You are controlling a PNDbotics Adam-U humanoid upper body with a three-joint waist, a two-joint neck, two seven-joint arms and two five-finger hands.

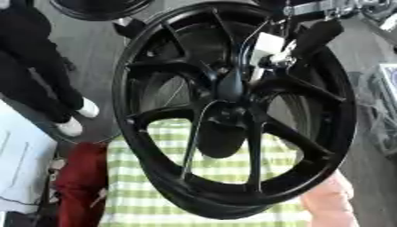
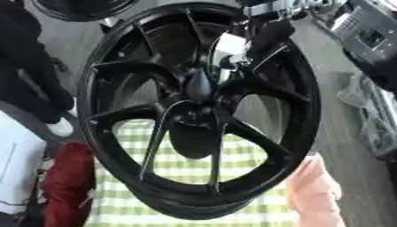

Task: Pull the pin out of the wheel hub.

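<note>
Left eye view: right hand reaches the wheel hub; finger state unclear. Pull the pin straight along its axis.

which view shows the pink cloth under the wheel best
The right eye view: the pink cloth shows crumpled beside the black wheel rim. The left eye view shows only a pink blur of it.

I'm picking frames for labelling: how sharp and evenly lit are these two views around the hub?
Left eye view: soft throughout; the black spoked wheel is dark, its hub detail merging, and the robot's right hand is a blurred dark shape. Right eye view: similar softness, with the green checked cloth bright through the spokes and a pink cloth blurred.
</note>
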